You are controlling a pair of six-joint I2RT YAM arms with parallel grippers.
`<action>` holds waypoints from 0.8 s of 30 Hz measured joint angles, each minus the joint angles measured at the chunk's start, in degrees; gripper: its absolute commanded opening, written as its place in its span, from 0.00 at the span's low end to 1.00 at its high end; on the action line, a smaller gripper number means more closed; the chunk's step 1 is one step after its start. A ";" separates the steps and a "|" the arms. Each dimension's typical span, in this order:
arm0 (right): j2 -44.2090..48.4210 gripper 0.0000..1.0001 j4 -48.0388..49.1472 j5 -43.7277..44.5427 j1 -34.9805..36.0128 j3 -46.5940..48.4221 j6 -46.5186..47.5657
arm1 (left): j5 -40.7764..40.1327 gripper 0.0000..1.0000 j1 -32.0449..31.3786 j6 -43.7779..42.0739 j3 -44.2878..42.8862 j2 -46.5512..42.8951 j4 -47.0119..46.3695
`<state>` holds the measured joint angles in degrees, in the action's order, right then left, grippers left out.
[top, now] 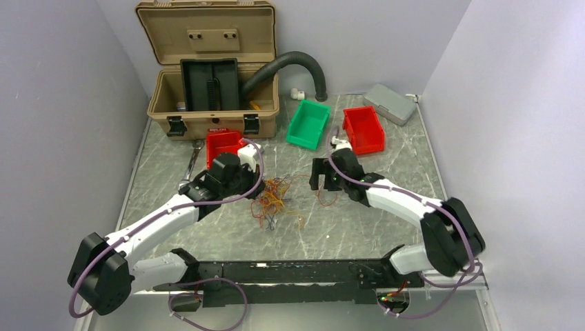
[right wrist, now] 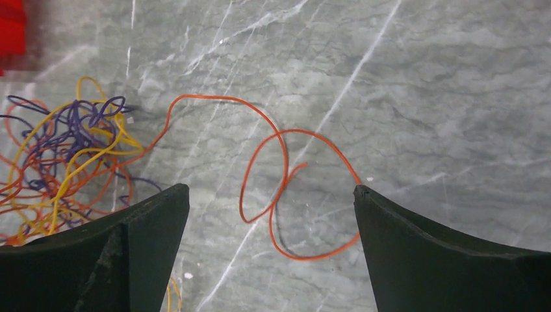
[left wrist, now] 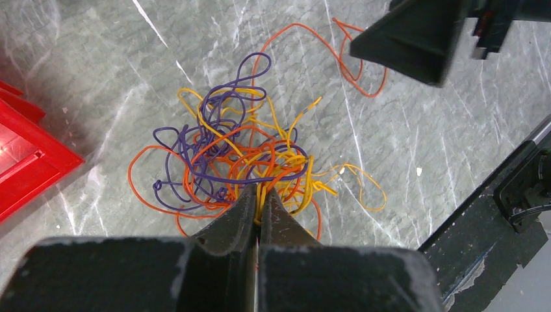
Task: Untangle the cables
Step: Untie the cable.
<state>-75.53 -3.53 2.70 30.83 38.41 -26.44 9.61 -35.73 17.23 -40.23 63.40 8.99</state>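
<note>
The cables (top: 276,200) are a loose tangle of thin orange, yellow and purple wires on the marble table between the two arms. My left gripper (left wrist: 260,195) is shut on a few yellow and orange strands at the near edge of the tangle (left wrist: 240,156). One orange strand (right wrist: 286,188) trails out of the tangle and lies flat in a double loop. My right gripper (right wrist: 269,189) hangs over that loop, open wide with nothing held; the strand runs close by one fingertip (right wrist: 358,192). In the top view the right gripper (top: 321,178) is just right of the tangle.
An open tan toolbox (top: 207,103) with a black corrugated hose (top: 296,62) stands at the back left. A green bin (top: 308,124), two red bins (top: 363,129) (top: 222,145) and a grey case (top: 390,103) stand behind the cables. A metal tool (top: 190,169) lies at the left.
</note>
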 measured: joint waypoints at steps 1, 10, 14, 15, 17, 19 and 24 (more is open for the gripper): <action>-2.32 1.00 -0.85 1.46 1.16 1.86 0.39 | 0.00 0.00 0.00 0.00 0.00 0.11 0.04; -15.87 1.00 -8.09 13.94 7.41 11.85 2.47 | -1.09 0.00 -0.37 0.02 0.00 0.20 0.13; -20.13 0.79 -10.40 16.04 7.78 13.31 2.27 | -2.95 0.00 -0.37 0.20 0.00 0.20 0.48; -20.94 0.68 -10.32 16.20 7.76 13.35 1.38 | -3.45 0.00 -0.39 0.31 0.00 0.20 0.68; -21.22 0.39 -10.54 16.63 7.72 13.77 0.96 | -5.33 0.00 -0.39 0.68 0.00 0.20 1.33; -21.18 0.00 -10.88 17.07 7.50 13.64 0.09 | -8.11 0.00 -0.39 1.33 0.00 0.20 2.75; -15.87 0.00 -12.20 19.19 3.80 8.76 -3.28 | -16.06 0.00 -0.37 3.34 -0.20 0.09 7.43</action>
<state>-91.39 -15.73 21.89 34.63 47.18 -29.71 -6.46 -36.10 20.58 -40.42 63.48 16.43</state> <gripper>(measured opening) 0.010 0.045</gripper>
